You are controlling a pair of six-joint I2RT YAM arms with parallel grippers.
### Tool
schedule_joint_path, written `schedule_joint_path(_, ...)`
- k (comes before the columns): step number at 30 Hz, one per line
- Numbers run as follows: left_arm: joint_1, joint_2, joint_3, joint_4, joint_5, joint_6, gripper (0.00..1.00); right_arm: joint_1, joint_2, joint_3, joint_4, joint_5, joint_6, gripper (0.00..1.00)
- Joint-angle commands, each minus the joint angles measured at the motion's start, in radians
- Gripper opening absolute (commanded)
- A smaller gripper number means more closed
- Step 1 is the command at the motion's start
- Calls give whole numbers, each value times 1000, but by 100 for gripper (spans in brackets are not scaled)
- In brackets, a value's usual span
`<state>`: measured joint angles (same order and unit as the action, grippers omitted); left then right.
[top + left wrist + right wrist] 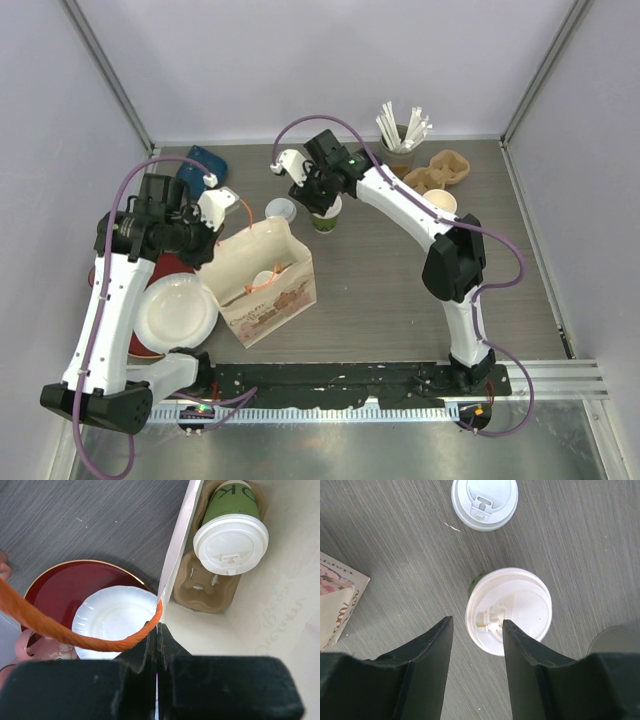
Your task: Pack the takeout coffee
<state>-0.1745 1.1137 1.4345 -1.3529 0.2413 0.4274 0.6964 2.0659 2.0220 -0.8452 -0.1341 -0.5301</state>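
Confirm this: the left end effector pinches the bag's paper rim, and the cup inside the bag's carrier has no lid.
Not quite. The cup in the carrier wears a white lid, as the left wrist view shows. The left end effector does pinch the bag's paper rim.

Seen from the wrist: left gripper, jaws pressed together, pinches the paper bag rim right beside where the orange cord meets it. Inside the bag, at top right, a green coffee cup w/ white lid sits upright in a brown cardboard carrier; the slot next to it is unfilled. Outside the bag, on the grey wood-grain table, a scalloped white plate rests on a gold-rimmed red plate. Pink item at btm left, too cropped to ID.
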Motion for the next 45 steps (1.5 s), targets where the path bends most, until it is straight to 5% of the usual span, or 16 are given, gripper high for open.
schedule_joint_path(1,4,-12,12,-244,-13,1,0,20,45,46,28,36,-5,50)
schedule_joint_path(8,4,5,26,-246,0,-1,0,40,89,49,43,94,-18,48)
schedule_joint_path(12,6,6,30,-247,3,2,0,41,91,38,46,103,-22,33)
schedule_joint_path(27,4,5,33,-247,7,11,0,40,48,18,44,105,-19,1)
schedule_joint_path(45,4,51,49,-204,105,-9,0,-18,-142,64,-49,36,85,1)
